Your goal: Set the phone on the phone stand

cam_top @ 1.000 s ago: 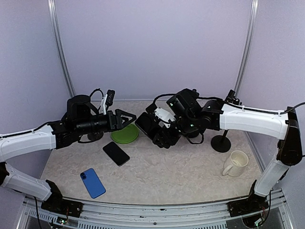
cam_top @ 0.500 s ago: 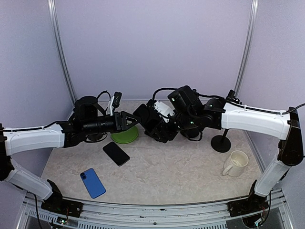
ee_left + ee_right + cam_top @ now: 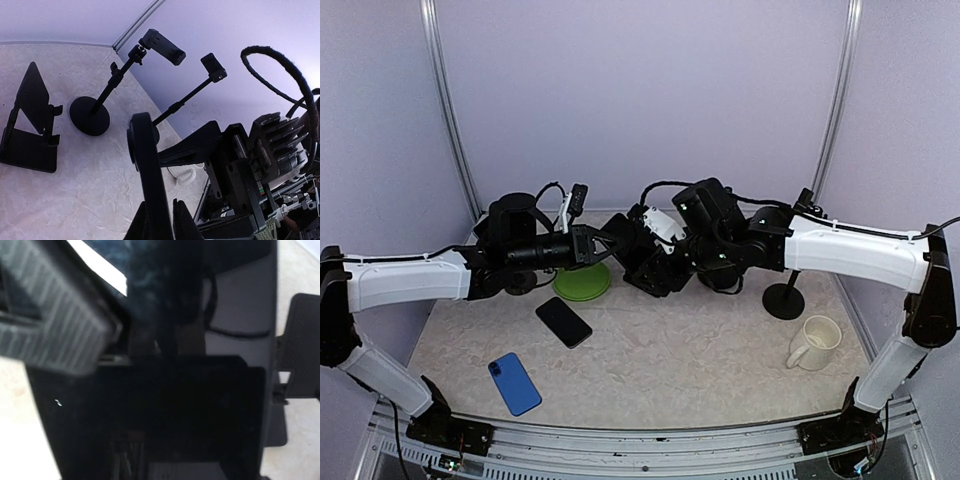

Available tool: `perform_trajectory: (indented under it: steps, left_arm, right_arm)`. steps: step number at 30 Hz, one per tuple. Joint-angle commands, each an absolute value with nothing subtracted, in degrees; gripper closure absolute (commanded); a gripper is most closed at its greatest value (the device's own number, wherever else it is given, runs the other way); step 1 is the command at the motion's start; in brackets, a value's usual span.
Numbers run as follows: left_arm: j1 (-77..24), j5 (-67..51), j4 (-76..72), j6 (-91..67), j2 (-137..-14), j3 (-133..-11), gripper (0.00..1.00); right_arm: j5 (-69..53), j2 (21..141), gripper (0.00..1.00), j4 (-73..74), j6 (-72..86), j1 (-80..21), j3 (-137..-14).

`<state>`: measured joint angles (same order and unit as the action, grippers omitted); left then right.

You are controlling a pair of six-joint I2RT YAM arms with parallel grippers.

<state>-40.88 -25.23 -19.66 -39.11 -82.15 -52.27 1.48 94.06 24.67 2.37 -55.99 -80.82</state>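
Observation:
A black phone (image 3: pixel 632 262) hangs in the air over the middle of the table, with my right gripper (image 3: pixel 652 268) shut across its width. My left gripper (image 3: pixel 603 243) has come in from the left and is shut on the phone's near edge. In the left wrist view the phone (image 3: pixel 147 165) stands edge-on between my left gripper's (image 3: pixel 162 212) closed jaws. The phone's dark glossy face (image 3: pixel 175 410) fills the right wrist view. A black folding phone stand (image 3: pixel 30 125) sits on the table beyond; it also shows as the folding stand (image 3: pixel 300 340) at the right edge.
Two pole stands with clamps rise at the back, one clamp (image 3: pixel 162 46) on its round base (image 3: pixel 90 116), the other clamp (image 3: pixel 214 67) behind it. The top view shows a pole stand base (image 3: pixel 783 300), a white mug (image 3: pixel 815 343), a green plate (image 3: pixel 582 282), a second black phone (image 3: pixel 563 322) and a blue phone (image 3: pixel 515 383).
My left gripper moved right toward the held phone and shut on its edge. My right gripper raised the phone a little and brought it leftward, then held still.

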Motion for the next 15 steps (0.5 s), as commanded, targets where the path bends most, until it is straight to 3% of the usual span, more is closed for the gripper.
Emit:
perform_trajectory:
  steps: [1, 5, 7, 10, 15]
  left_arm:
    - [-40.61, -27.82, -22.47, -38.02, -82.64, -53.99, 0.94]
    - [-40.11, -28.00, -18.71, -33.72, -81.26, -54.71, 1.00]
    - [-39.32, -29.21, -14.05, -30.14, -80.46, -56.04, 1.00]
    - [-38.14, -32.66, -6.33, -23.34, -79.44, -57.70, 1.00]
    - [-37.88, -40.54, 5.09, -8.21, -77.11, -59.47, 1.00]
  right_arm:
    - [1.25, 92.58, 0.54, 20.80, 3.12, -56.43, -81.00]
    - [-7.72, 93.03, 0.22, 22.32, 2.56, -54.83, -81.32]
    - [-15.80, 92.60, 0.14, 23.23, 2.48, -53.08, -81.43]
    - [-22.37, 90.25, 0.08, 22.94, 3.60, -50.11, -79.92]
    - [-34.99, 87.37, 0.12, 19.40, 5.12, -43.54, -76.37]
